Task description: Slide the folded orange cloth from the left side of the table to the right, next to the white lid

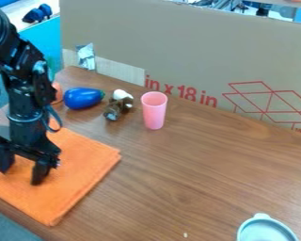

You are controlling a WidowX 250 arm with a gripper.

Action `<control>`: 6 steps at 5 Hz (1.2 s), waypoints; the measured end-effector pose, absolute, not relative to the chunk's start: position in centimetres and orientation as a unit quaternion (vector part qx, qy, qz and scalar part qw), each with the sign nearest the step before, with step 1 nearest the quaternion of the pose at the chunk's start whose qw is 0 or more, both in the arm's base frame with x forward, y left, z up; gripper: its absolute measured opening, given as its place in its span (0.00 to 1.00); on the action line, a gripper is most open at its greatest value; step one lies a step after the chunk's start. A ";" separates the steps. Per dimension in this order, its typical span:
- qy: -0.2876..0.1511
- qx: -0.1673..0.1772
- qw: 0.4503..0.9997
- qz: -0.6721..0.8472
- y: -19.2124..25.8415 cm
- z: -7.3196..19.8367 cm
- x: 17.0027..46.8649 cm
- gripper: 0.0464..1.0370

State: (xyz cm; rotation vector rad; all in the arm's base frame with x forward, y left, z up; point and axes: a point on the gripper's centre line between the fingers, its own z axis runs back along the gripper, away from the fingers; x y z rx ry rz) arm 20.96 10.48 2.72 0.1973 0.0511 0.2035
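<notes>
1. Wooden table, brown with a dark grain (197, 179): its near edge runs just beside the folded cloth at lower left, so a drag that way could pull the fabric over the side.

2. Tall tan cardboard panel with red print (184, 52), standing behind the table: a wide swing of the arm could knock or shift it.

3. Black metal robot arm with a two-finger gripper (21, 172), at the left: the fingers stand apart, nothing visible between them, above or on the cloth; contact is hard to judge. Coming down too low could press the tips into the tabletop.

4. Folded orange fabric cloth (87, 164), at lower left under the gripper: its soft, flat layers could slip out of a shallow pinch, or only the top layer might lift and unfold the rest.

5. Pale blue-grey round dish or lid (266, 230), cut off at lower right: well apart, at little risk.

6. Slim pink plastic cup (154, 111), upright near the middle: narrow and tall, it could tip if bumped.

7. Glossy blue eggplant-shaped toy (83, 98), behind the cloth: rounded, it could roll if the arm brushes it.

8. Small brown-and-white toy (117, 109), between eggplant and cup: a nudge could push it into the cup.
</notes>
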 end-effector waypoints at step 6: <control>0.008 -0.036 0.999 0.037 -5.6 0.8 22.1 0.96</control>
